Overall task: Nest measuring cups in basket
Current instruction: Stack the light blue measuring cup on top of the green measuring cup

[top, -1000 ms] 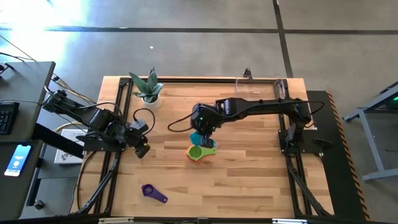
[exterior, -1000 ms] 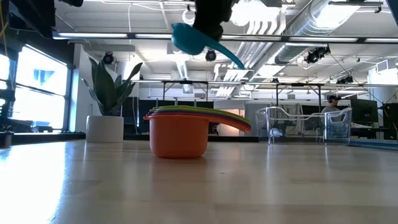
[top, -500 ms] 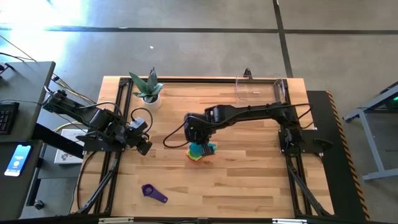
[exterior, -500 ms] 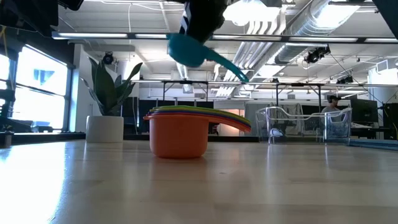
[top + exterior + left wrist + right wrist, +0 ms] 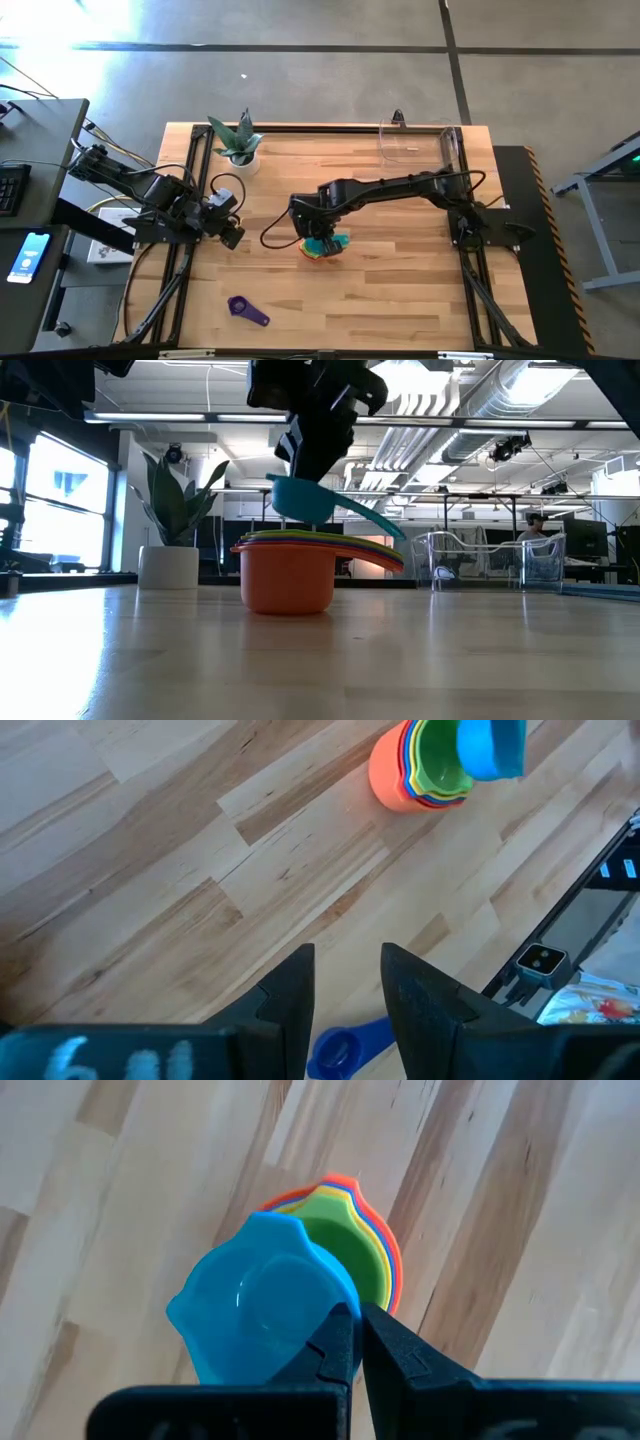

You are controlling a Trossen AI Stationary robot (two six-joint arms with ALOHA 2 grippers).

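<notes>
High view: right gripper sits directly over the stack of cups mid-table, a blue cup pinched in it; left gripper waits near the left edge, purple cup lies alone toward the front, clear basket is at the far right corner, well apart from everything. Low view: blue cup hangs just above the stack's rim, handle slanting down; orange cup is the base, thin plastic, so I'd judge these light, stiff and a bit slick — easy to tip or skate if nudged. Left wrist view: left fingers stand apart, nothing between them; stack seen farther off. Right wrist view: fingers are clamped together on the cup's edge by the handle side, bowl hanging over the green cup. Rim-or-handle pinch looks right; a round wall would slip.
</notes>
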